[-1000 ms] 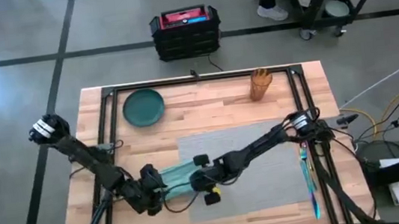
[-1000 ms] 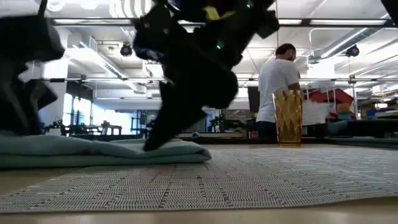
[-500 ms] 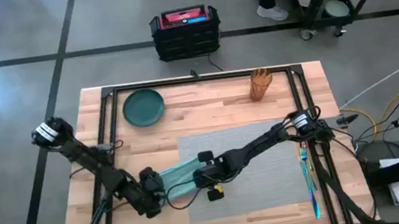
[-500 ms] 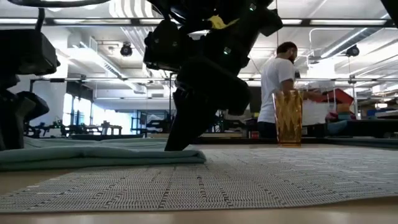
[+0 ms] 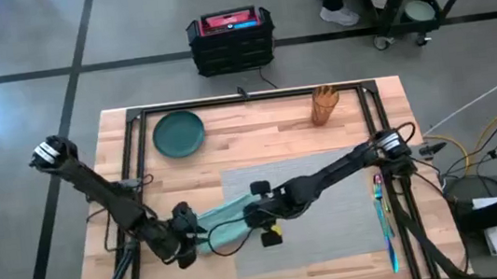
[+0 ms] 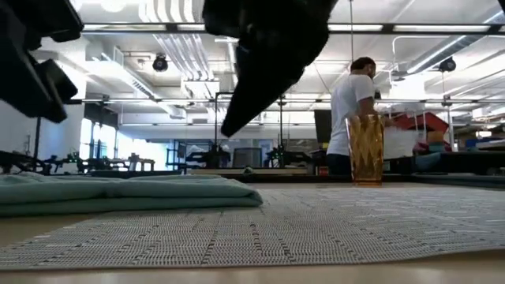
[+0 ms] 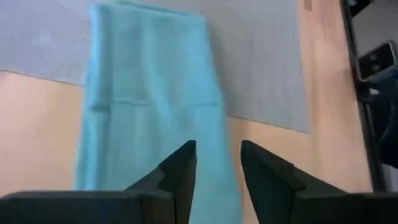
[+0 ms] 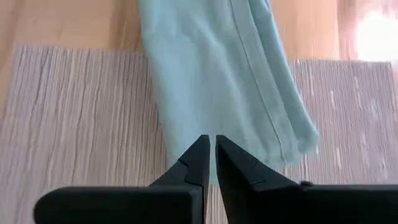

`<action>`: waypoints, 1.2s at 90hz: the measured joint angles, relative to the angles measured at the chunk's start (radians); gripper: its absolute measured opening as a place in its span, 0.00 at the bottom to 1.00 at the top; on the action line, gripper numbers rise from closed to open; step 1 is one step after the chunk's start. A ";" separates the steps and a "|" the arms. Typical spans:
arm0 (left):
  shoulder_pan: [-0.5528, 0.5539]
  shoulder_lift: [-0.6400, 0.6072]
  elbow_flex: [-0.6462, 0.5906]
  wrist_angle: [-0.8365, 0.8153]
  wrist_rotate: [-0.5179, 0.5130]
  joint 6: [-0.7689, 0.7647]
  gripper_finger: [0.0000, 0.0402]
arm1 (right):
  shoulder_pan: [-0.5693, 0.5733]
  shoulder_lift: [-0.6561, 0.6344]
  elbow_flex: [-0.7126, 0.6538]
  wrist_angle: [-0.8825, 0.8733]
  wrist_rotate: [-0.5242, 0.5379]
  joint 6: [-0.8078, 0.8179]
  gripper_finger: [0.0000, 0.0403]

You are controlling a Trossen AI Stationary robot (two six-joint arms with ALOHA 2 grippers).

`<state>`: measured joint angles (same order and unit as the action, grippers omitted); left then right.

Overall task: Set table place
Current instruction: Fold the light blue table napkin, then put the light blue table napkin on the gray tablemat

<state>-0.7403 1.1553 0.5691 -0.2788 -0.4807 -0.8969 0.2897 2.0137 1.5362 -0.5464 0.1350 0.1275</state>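
Observation:
A folded teal napkin (image 5: 224, 225) lies flat, its left part on the wooden table (image 5: 258, 143) and its right end on the left edge of the grey woven place mat (image 5: 326, 201). My left gripper (image 7: 217, 155) hangs open just above the napkin's left part (image 7: 149, 99), its fingers clear of the cloth. My right gripper (image 8: 210, 146) is shut and hovers over the napkin's right end (image 8: 217, 74). In the low view its fingers (image 6: 237, 118) stand well above the napkin (image 6: 118, 193).
A dark green plate (image 5: 178, 133) sits at the far left of the table. An amber glass (image 5: 324, 104) stands at the far right. Cutlery (image 5: 385, 218) lies along the mat's right edge. A person (image 6: 351, 99) stands beyond the table.
My right gripper, whose fingertips rested on the napkin a second ago, has risen clear of it and drifted a little toward the table's right edge. My left arm has also gone up. The napkin stays flat and folded where it was.

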 joint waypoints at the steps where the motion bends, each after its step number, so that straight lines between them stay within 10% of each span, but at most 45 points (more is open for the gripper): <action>1: 0.003 -0.004 0.001 -0.008 -0.001 0.000 0.28 | 0.002 -0.002 -0.004 -0.005 0.000 0.005 0.03; 25: 0.110 -0.058 0.005 -0.117 0.040 0.024 0.30 | 0.058 -0.064 -0.175 0.017 0.102 0.147 0.03; 65: 0.315 0.107 -0.002 -0.111 0.269 0.118 0.63 | 0.108 -0.084 -0.386 0.140 0.191 0.337 0.03; 108: 0.348 0.200 0.005 -0.008 0.334 0.193 0.53 | 0.110 -0.081 -0.380 0.151 0.231 0.334 0.03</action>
<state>-0.3922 1.3552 0.5743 -0.2872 -0.1471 -0.7043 0.3994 1.9331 1.1564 -0.3953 0.3658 0.4610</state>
